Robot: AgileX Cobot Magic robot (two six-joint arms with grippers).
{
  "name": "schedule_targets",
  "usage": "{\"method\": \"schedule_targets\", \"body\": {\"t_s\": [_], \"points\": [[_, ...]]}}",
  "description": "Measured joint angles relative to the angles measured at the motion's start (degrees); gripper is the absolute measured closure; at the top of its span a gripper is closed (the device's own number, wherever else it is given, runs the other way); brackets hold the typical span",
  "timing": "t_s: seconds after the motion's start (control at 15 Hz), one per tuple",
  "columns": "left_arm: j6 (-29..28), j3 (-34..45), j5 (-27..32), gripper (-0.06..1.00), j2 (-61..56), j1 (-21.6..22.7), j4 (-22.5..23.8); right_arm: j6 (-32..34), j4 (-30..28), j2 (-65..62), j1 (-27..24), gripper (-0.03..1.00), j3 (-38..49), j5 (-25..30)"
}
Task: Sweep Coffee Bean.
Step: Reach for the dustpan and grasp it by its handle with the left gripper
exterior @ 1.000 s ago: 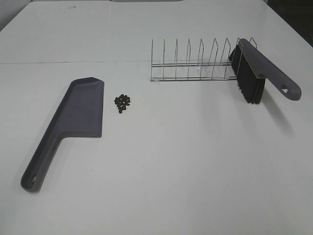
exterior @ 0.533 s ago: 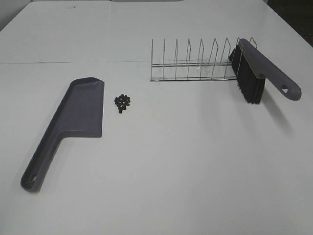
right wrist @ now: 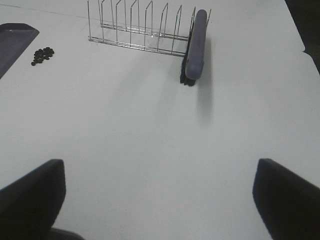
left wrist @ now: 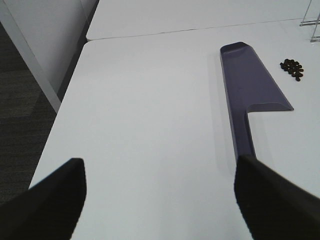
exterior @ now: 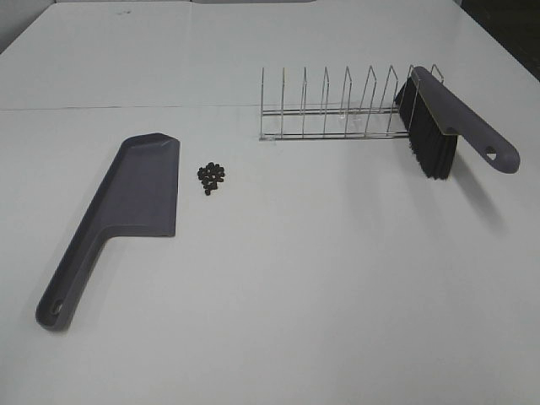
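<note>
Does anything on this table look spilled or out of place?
Yes: the coffee beans lie loose in a small cluster on the table, just beside the dustpan. The brush leans tilted at the end of the wire rack.

**What I can't make out from here**

In the left wrist view my left gripper shows only as two dark, blurred fingers, wide apart and cut by the frame. One of them covers the handle end of the dustpan, and the wire rack is just a corner at the edge. The right gripper looks the same, with blurred fingers running out of frame. In that view the dustpan is clipped to one corner, the rack's wire tops are cut off, and the brush hides most of its bristles under its back. The coffee bean pile is packed too tight for me to count.
</note>
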Motion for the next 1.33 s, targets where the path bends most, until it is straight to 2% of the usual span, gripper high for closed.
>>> {"method": "schedule_targets", "body": {"t_s": [0.73, 1.0, 1.2, 1.33], "points": [[0.0, -0.06, -0.11, 0.19, 0.0, 0.0, 0.0, 0.0, 0.0, 0.0, 0.0, 0.1, 0.0, 0.0], [0.0, -1.38, -13.01, 0.19, 11.29, 0.0, -1.89, 0.0, 0.0, 0.0, 0.0, 0.1, 0.0, 0.0], [0.4, -1.72, -27.04, 0.19, 25.38, 0.0, -4.41, 0.0, 0.0, 0.0, 0.0, 0.1, 0.0, 0.0], [0.46, -4.41, -29.85, 0.19, 37.36, 0.0, -5.1, 0.0, 0.0, 0.0, 0.0, 0.1, 0.0, 0.0]]}}
